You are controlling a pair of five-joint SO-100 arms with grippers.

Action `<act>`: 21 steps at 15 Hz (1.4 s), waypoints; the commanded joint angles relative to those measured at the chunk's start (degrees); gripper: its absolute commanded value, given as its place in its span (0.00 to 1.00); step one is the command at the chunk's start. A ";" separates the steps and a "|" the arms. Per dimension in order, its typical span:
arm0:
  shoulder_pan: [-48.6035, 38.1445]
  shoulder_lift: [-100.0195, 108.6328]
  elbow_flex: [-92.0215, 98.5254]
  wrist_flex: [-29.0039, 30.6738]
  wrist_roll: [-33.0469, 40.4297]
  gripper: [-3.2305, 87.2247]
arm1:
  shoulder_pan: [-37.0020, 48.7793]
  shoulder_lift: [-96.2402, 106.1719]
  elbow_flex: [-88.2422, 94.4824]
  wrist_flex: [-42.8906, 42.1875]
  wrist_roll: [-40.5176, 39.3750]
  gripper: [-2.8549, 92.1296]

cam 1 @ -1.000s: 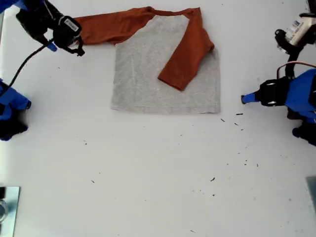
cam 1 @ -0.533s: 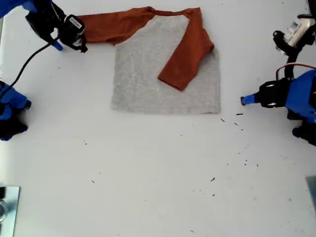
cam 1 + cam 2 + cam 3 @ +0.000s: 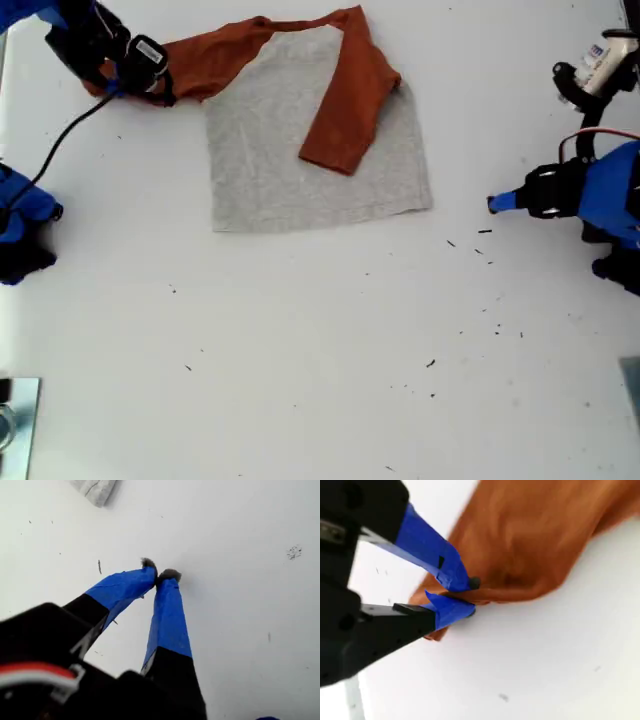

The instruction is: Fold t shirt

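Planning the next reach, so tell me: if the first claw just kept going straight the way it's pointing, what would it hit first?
Probably the t shirt. My first claw, shut and empty, points across bare table toward its grey hem corner; its height is unclear.

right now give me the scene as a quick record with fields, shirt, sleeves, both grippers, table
t shirt: flat on the table, grey body up, lying askew
folded sleeve: orange, laid across the body
outstretched sleeve: reaches toward the exterior view's left, cuff pinched
my second gripper: jaws closed on that cuff
my first gripper: jaws together, empty, over bare table, at the exterior view's right
table: white, dark specks
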 commanded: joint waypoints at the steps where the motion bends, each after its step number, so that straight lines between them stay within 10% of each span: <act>1: 13.71 15.38 -1.76 0.26 -7.29 0.03 | -0.09 0.44 2.64 -0.09 -0.70 0.07; 5: 42.36 -8.00 -33.49 4.39 -16.61 0.04 | 0.26 0.44 2.64 -0.09 -0.70 0.07; 9: 50.27 -26.10 -58.71 5.01 -12.04 0.34 | 0.09 0.26 2.64 -0.09 -0.44 0.07; 16: 37.97 8.44 -20.39 13.71 -10.02 0.31 | 0.53 0.26 2.64 -0.09 -0.26 0.07; 21: 48.08 39.73 28.83 -0.79 -21.18 0.09 | 0.62 0.26 2.64 -0.18 -0.18 0.07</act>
